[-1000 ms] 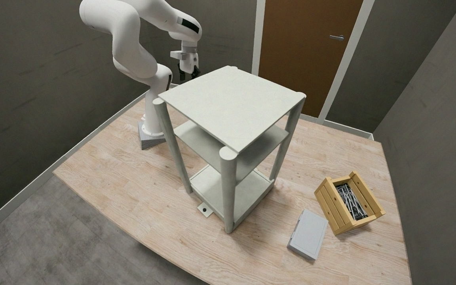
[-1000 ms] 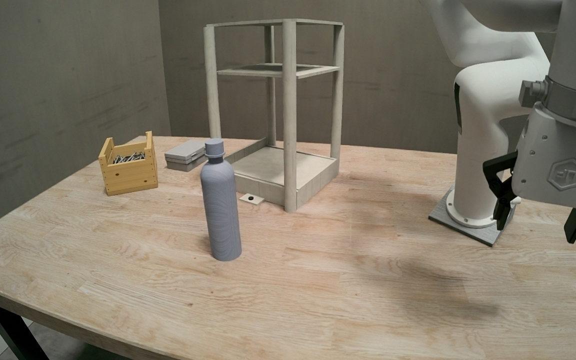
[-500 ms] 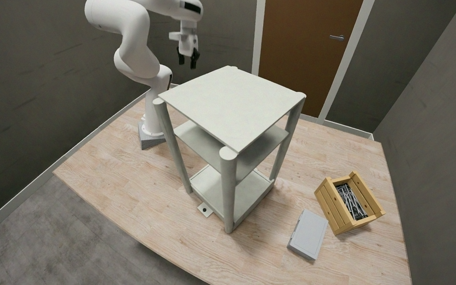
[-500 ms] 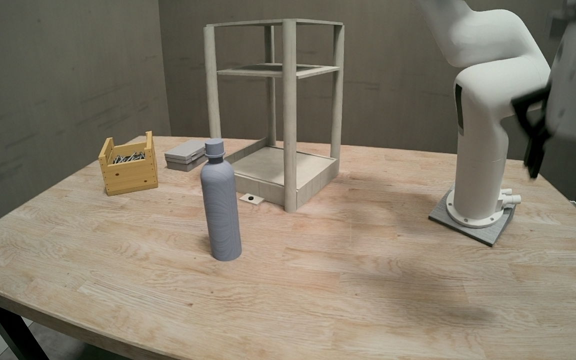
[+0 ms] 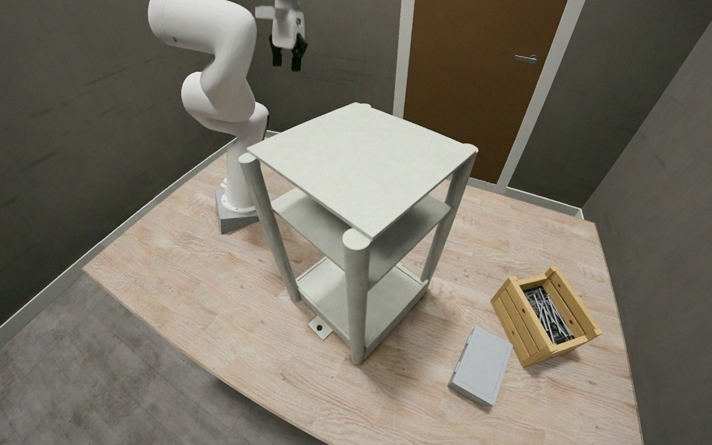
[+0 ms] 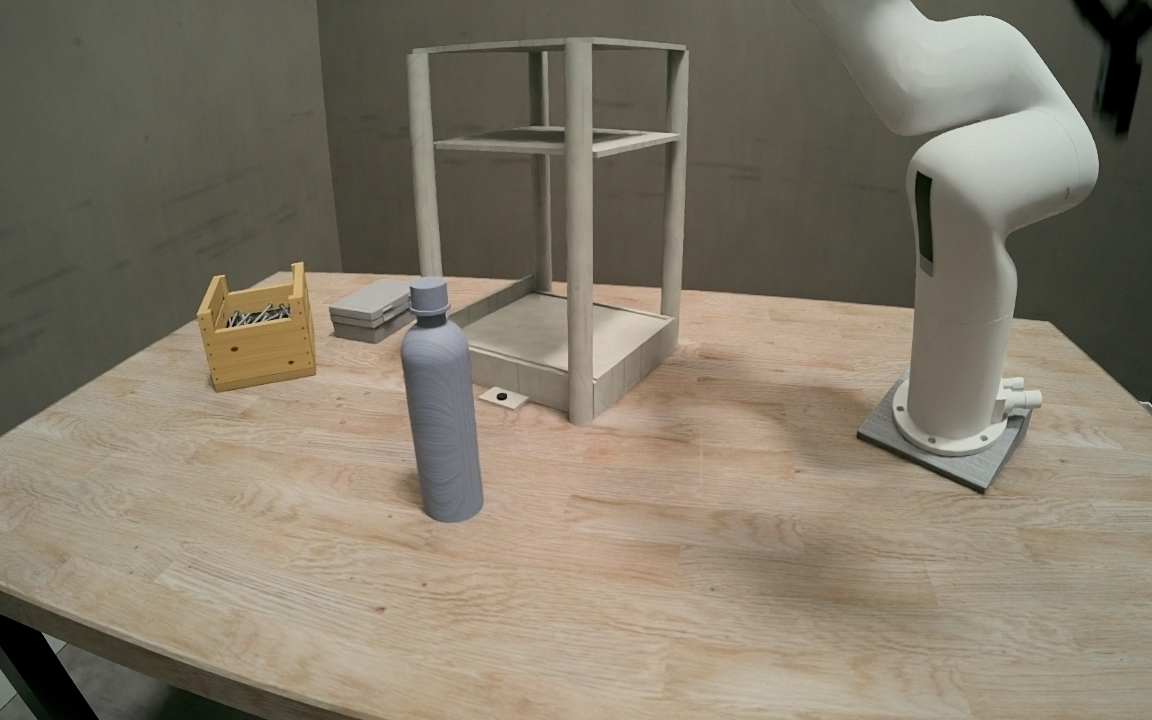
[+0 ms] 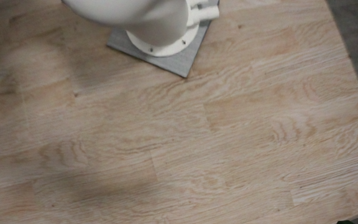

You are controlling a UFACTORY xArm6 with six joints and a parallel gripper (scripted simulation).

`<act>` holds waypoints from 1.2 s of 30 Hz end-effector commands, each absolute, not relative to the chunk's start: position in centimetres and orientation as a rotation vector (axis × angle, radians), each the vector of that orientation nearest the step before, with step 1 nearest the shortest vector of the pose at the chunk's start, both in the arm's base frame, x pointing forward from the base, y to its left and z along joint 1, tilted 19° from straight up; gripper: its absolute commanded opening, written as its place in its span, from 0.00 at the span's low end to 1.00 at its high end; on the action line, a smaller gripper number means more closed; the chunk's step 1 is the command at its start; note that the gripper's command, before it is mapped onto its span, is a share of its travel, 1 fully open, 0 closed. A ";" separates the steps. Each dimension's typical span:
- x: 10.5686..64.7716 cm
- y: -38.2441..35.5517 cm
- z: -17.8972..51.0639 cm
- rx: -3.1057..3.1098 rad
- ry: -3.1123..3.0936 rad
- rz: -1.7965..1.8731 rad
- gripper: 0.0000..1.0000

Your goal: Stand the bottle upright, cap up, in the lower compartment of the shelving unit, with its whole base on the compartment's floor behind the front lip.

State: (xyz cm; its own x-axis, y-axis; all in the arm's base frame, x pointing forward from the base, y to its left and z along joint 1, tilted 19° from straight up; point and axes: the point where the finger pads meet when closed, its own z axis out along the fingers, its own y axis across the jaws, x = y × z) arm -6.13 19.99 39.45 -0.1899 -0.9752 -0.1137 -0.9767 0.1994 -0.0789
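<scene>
A grey bottle [image 6: 441, 407] stands upright, cap up, on the wooden table [image 6: 741, 555] in front of the shelving unit [image 6: 567, 223] [image 5: 358, 165]. The top of the unit hides it in the top view. The lower compartment [image 6: 544, 335] [image 5: 325, 287] holds nothing. My gripper [image 5: 287, 57] is open and empty, raised high above the table near the arm's base, far from the bottle. Only a dark finger of the gripper [image 6: 1117, 71] shows at the top right of the exterior view. The wrist view shows bare table and the arm's base [image 7: 166, 40].
A yellow crate of nails [image 5: 546, 315] [image 6: 258, 331] and a flat grey case [image 5: 480, 365] [image 6: 370, 308] lie beside the shelving unit. A small tab with a black dot [image 5: 319, 327] [image 6: 501, 395] sits at the unit's foot. The arm's base plate [image 6: 947, 438] stands at the right.
</scene>
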 end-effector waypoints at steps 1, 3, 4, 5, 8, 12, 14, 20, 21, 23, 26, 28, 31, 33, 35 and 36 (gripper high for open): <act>-6.6 17.3 44.6 -1.897 2.326 -0.007 1.00; -6.6 17.3 44.6 -1.897 2.326 -0.007 1.00; -6.6 16.8 45.4 -1.897 2.327 -0.007 1.00; -6.5 16.5 45.8 -1.897 2.327 -0.006 1.00; -6.5 16.3 46.1 -1.897 2.328 -0.006 1.00; -6.5 16.3 46.1 -1.897 2.328 -0.006 1.00; -6.5 16.3 46.1 -1.897 2.328 -0.006 1.00; -6.5 16.3 46.1 -1.897 2.328 -0.006 1.00; -6.5 16.3 46.1 -1.897 2.328 -0.006 1.00; -6.5 16.3 46.1 -1.897 2.328 -0.006 1.00; -6.5 16.3 46.1 -1.895 2.330 -0.006 1.00; -6.5 16.3 46.1 -1.893 2.332 -0.006 1.00; -6.5 16.4 46.1 -1.889 2.335 -0.006 1.00; -6.5 16.4 46.1 -1.886 2.339 -0.005 1.00; -6.5 16.4 46.1 -1.881 2.343 -0.005 1.00; -6.5 16.4 46.1 -1.881 2.343 -0.005 1.00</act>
